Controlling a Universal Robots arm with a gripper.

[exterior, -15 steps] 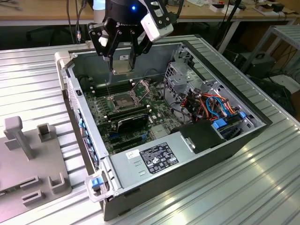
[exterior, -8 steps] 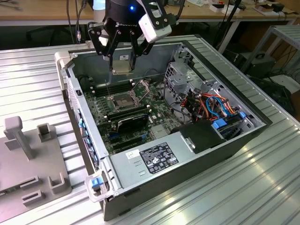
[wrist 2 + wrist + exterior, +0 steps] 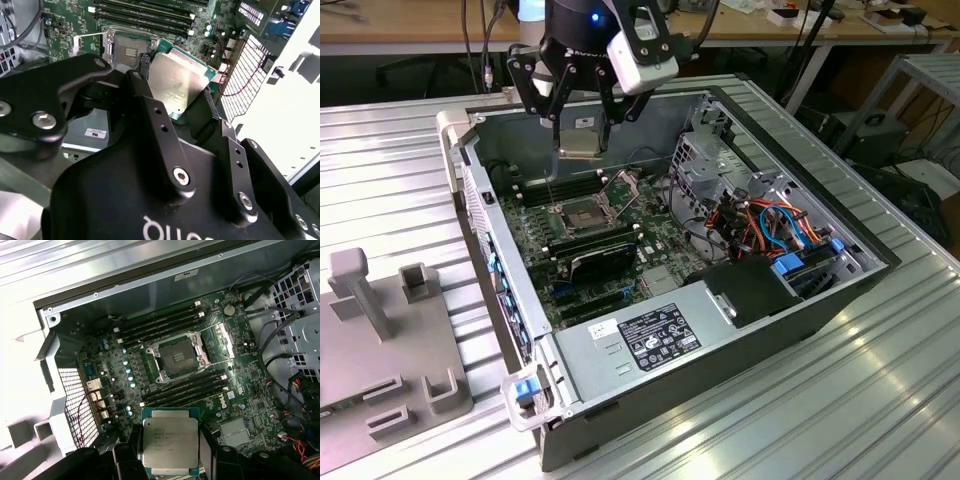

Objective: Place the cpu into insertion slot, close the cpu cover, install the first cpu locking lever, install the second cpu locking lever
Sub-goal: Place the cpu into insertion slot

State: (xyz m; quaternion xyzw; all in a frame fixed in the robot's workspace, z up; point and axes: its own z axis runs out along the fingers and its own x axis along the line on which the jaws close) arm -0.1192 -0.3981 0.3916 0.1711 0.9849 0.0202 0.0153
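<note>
Fingers (image 3: 142, 95) tight on the cpu (image 3: 180, 82)

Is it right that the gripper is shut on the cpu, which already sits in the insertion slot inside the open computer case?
Not quite. The gripper is shut on the cpu, but the chip hangs above the motherboard, apart from the insertion slot, whose dark centre lies bare in the first wrist view.

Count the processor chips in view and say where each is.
1: the cpu is gripped in the claw, above the motherboard and apart from the open, empty insertion slot.
</note>
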